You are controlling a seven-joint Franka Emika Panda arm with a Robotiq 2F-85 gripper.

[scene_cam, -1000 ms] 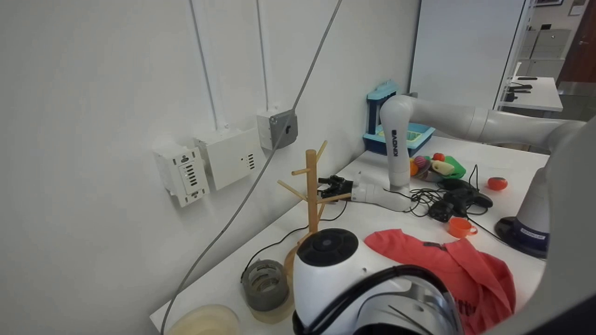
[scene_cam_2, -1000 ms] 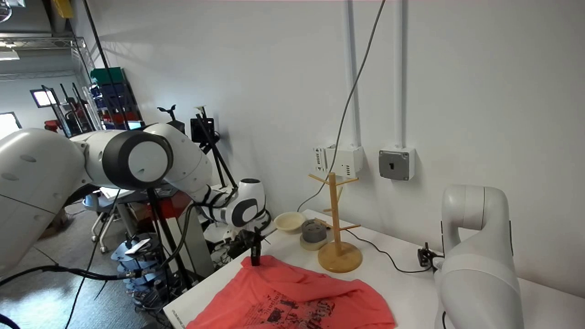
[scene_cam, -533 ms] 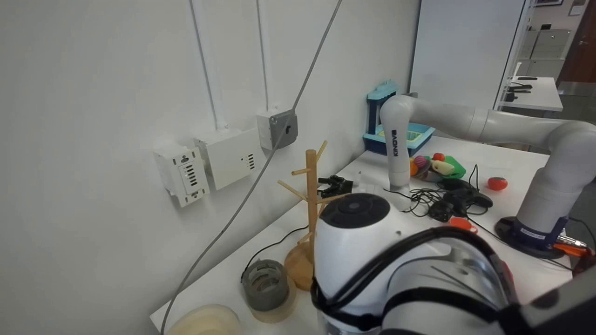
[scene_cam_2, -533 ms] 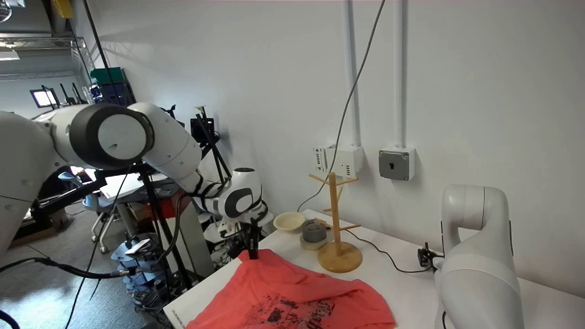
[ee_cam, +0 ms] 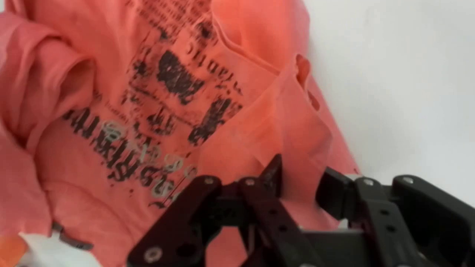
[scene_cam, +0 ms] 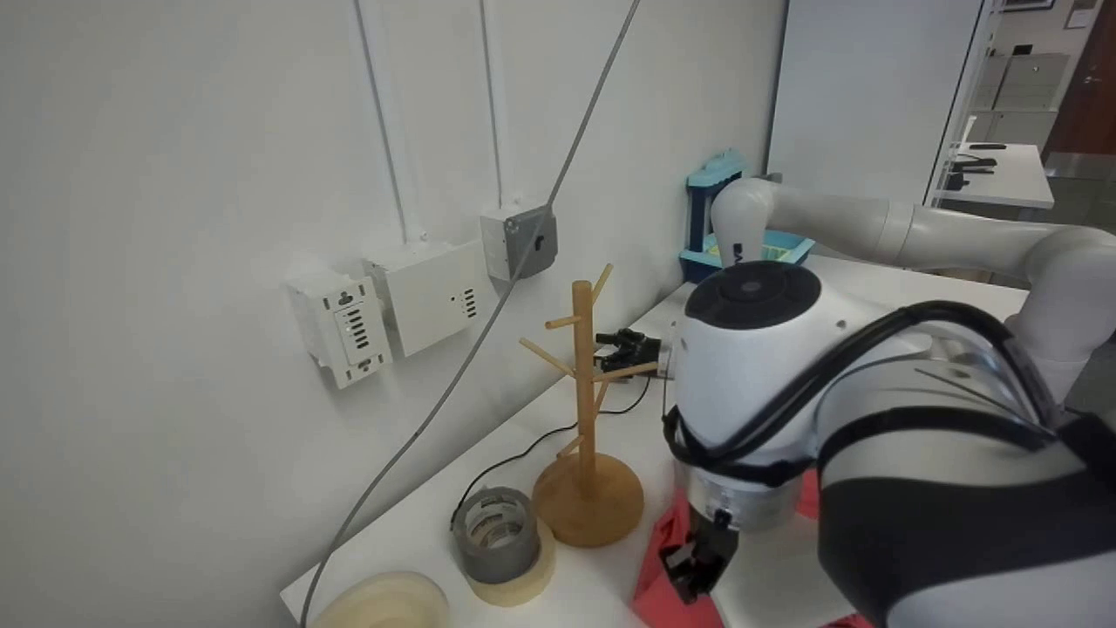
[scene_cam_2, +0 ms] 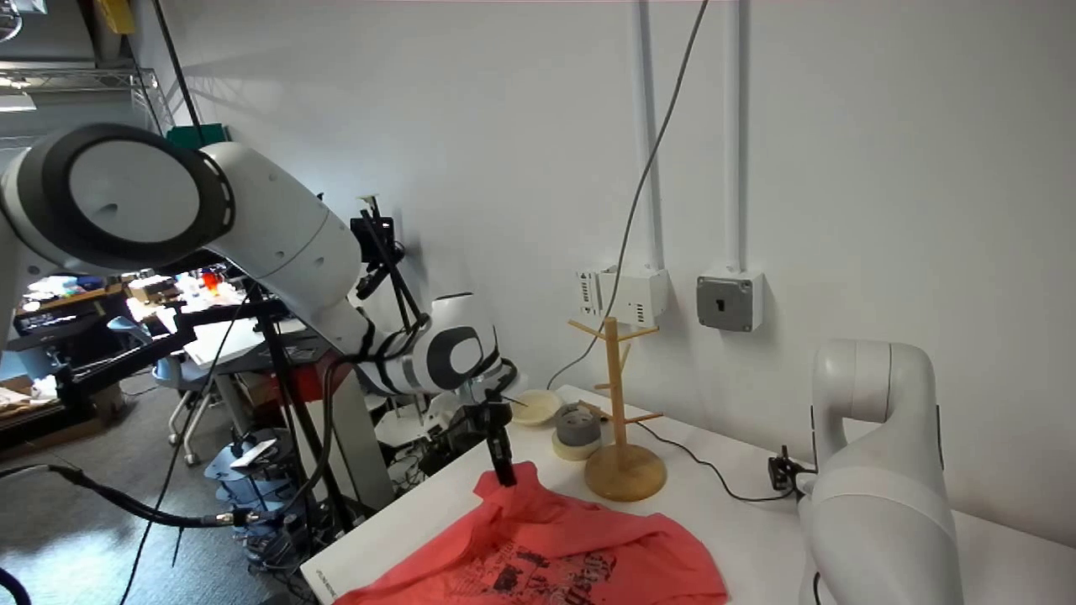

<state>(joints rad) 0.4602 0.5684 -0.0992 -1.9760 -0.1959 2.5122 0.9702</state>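
A salmon-red T-shirt (scene_cam_2: 580,538) with dark lettering lies bunched on the white table. In the wrist view the shirt (ee_cam: 178,78) shows creased folds, and one fold rises between the black fingers (ee_cam: 274,174). My gripper (ee_cam: 300,185) is shut on this cloth, its fingers held apart by the bunched fabric. In an exterior view the gripper (scene_cam_2: 506,479) points down at a raised corner of the shirt, left of the wooden mug tree (scene_cam_2: 618,412). The gripper (scene_cam: 689,576) is also visible below the white wrist, where the arm hides most of the shirt.
Two stacked tape rolls (scene_cam: 497,545) and a cream bowl (scene_cam: 384,602) stand near the mug tree's round base. A second, grey-white robot arm (scene_cam_2: 883,496) occupies the other end of the table. A thin black cable (scene_cam_2: 714,470) runs along the wall side.
After a slight shift left, my gripper has moved right toward the mug tree, and the pinched shirt corner has come along. The arm's elbow has risen; the second arm is still.
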